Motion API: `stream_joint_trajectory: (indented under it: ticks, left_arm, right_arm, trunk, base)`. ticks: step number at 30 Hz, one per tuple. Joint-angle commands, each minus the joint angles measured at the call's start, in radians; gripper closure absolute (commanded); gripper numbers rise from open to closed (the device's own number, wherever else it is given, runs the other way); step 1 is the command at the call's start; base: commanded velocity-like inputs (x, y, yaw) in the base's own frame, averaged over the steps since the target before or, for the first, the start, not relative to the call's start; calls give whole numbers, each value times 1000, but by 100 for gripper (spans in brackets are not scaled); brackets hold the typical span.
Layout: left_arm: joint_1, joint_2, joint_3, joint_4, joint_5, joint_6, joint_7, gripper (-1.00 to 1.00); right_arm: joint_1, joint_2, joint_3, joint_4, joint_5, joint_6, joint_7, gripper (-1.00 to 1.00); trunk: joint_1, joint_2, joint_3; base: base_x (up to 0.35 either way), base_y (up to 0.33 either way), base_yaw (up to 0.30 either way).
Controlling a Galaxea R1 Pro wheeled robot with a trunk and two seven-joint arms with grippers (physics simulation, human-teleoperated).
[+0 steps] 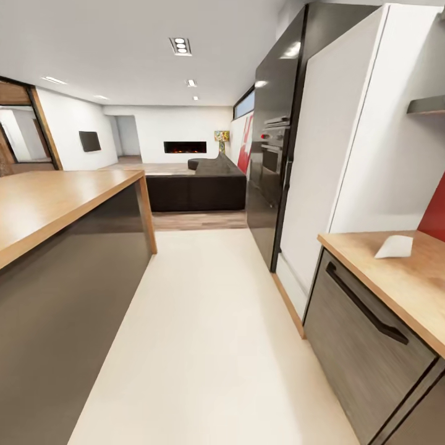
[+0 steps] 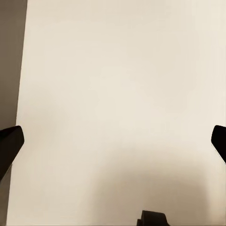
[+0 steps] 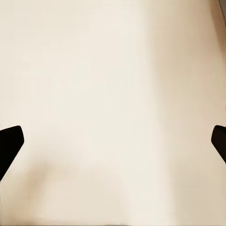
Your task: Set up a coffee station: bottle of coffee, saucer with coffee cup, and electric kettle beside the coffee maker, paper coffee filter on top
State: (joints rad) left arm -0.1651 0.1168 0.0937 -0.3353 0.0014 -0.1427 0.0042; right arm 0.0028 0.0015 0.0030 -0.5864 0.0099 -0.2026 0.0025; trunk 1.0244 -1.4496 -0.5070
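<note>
Both wrist views look down on the pale cream floor [image 1: 204, 346]. The left gripper [image 2: 113, 141] has its dark fingertips [image 2: 9, 141] spread wide with nothing between them, and the right gripper [image 3: 113, 143] is spread just as wide and empty. In the head view the floor forms an aisle. To its right stands the kitchen countertop [image 1: 402, 278] over a grey drawer front [image 1: 364, 346] with a black handle; a small white folded paper piece [image 1: 394, 246] lies on the countertop by the red backsplash [image 1: 434, 216]. The wooden island bar [image 1: 55, 198] flanks the aisle's left. Beyond the countertop rise a white panel [image 1: 346, 142] and a black oven tower [image 1: 275, 154]. Farthest off are a dark sofa [image 1: 198, 185] and a fireplace [image 1: 185, 147].
</note>
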Motion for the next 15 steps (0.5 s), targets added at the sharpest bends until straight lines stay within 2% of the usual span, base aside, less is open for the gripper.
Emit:
stream_joint_trajectory:
  ticks: [1, 10, 15]
  left_arm:
    - [-1, 0, 2, 1, 0, -3, 0, -100]
    - [-1, 0, 2, 1, 0, -3, 0, -100]
    - [-1, 0, 2, 1, 0, -3, 0, -100]
  right_arm:
    - [0, 0, 0, -1, 1, -1, 0, -100]
    - [0, 0, 0, -1, 2, -1, 1, -100]
    - [0, 0, 0, -1, 2, -1, 1, -100]
  trunk:
    - [1, 0, -1]
    - [1, 0, -1]
    - [1, 0, -1]
  base:
    - [337, 106, 0]
    - [318, 151, -4]
    - [292, 199, -101]
